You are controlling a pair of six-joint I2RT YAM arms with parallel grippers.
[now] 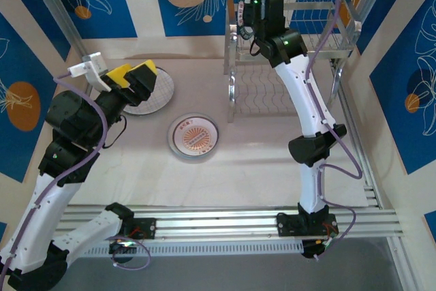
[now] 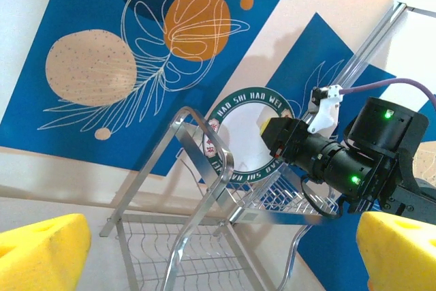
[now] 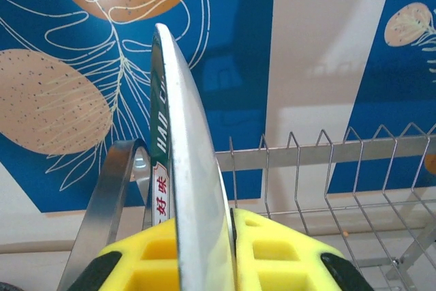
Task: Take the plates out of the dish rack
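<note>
A dark green-rimmed plate with lettering (image 2: 240,134) stands upright at the left end of the dish rack's (image 1: 320,31) upper shelf. My right gripper (image 1: 251,13) is shut on its edge; in the right wrist view the plate (image 3: 185,148) runs edge-on between the yellow pads (image 3: 293,257). A speckled grey plate (image 1: 155,97) lies flat on the table at the left, and my left gripper (image 1: 133,73) hovers open high above the table. A white plate with an orange-red centre (image 1: 194,138) lies flat mid-table.
The rack's wavy lower shelf (image 1: 262,90) holds nothing. Its steel end frame (image 2: 218,189) stands right beside the held plate. Blue patterned wall panels close in the back and sides. An aluminium rail (image 1: 225,223) runs along the near edge.
</note>
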